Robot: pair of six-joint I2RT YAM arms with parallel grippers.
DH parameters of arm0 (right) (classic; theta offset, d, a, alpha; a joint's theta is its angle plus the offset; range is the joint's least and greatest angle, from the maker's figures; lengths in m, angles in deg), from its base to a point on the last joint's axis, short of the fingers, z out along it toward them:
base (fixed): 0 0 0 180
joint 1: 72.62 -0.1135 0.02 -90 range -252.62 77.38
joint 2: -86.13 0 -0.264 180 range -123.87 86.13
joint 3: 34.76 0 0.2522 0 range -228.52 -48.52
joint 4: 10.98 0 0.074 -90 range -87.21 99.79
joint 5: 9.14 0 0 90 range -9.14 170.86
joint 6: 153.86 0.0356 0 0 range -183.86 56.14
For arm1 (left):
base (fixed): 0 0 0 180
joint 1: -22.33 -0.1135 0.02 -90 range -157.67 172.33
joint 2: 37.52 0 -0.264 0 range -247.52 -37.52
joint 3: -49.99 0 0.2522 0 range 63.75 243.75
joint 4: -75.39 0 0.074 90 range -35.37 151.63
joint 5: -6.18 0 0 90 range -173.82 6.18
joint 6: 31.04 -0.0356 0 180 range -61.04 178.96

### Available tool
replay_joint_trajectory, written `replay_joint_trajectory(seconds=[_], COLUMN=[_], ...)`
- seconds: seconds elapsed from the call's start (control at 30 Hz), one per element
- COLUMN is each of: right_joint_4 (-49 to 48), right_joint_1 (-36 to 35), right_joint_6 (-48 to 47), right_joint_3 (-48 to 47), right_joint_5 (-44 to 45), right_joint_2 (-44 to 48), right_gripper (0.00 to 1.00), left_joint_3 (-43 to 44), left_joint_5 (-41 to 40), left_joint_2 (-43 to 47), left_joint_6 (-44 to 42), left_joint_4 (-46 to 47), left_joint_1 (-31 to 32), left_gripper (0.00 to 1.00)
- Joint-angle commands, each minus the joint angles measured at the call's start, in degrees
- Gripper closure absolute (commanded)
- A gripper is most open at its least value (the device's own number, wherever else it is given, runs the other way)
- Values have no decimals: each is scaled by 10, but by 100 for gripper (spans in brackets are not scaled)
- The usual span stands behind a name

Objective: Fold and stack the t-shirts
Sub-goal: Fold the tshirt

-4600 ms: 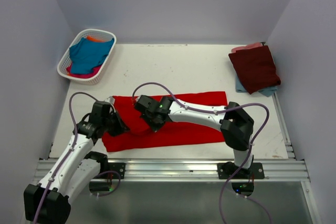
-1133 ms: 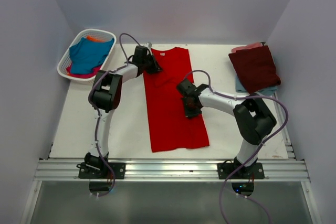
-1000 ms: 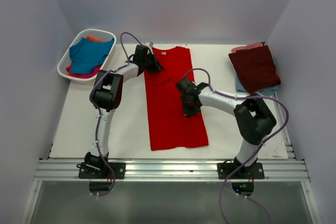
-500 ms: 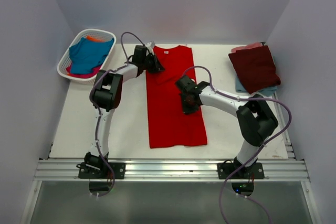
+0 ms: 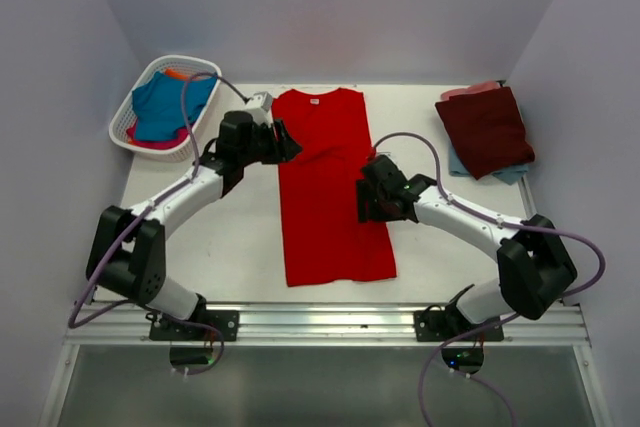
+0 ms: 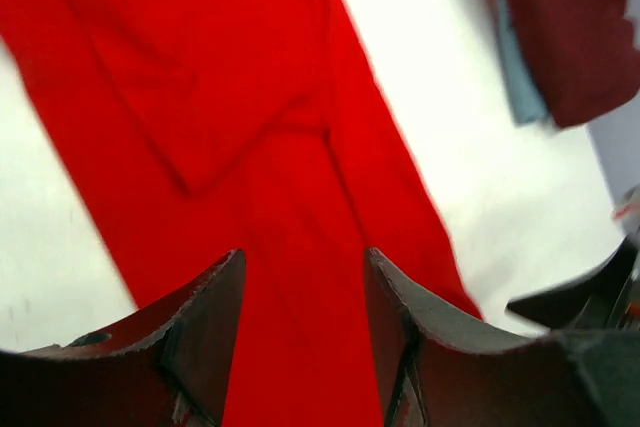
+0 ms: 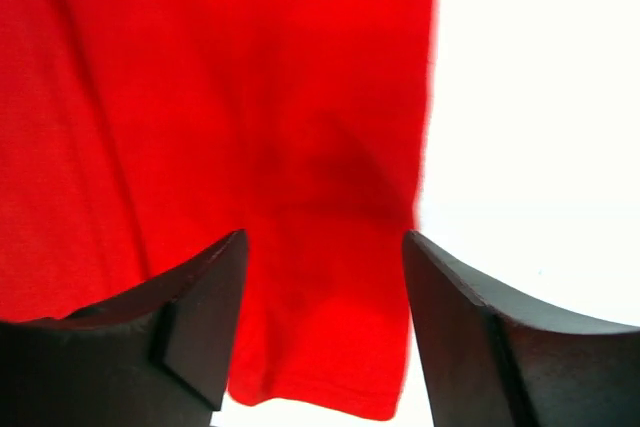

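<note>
Left gripper (image 6: pixel 303 272) and right gripper (image 7: pixel 322 252) have just released the red t-shirt (image 5: pixel 325 197), which lies flat below their open jaws, seemingly ready for the next fold.

White arms (image 5: pixel 178 198), black joints (image 5: pixel 528 273), purple cables (image 5: pixel 405 134)

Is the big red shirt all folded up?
Half folded: the red shirt lies flat as one long narrow strip, sleeves tucked in, not yet folded across.
</note>
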Motion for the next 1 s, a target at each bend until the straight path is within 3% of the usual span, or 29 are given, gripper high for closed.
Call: replay_joint_trajectory(seconds=[0.0,0.13,0.33,0.6,0.73,0.97], right_joint_4=[-23,-78,-86,-85,-85,-62], right_joint_1=[46,102,113,114,115,114], right_joint_6=[7,7,18,84,105,120], right_joint_3=[39,114,155,247,286,313], right_joint_5=[3,-112,-197,-267,-280,-285], right_joint_2=[34,81,130,208,235,258], right_gripper=[32,29,30,34,36,40], left_joint_3=[-97,-241,-338,-434,-436,-459], left_joint_5=[-57,-15,49,80,57,40], left_joint_2=[49,165,273,313,326,311], left_joint_6=[6,48,112,192,196,223], left_joint_4=[-69,-68,-65,-59,-116,-131], left_joint_1=[31,61,99,154,176,207], left_gripper=[46,46,46,46,46,46])
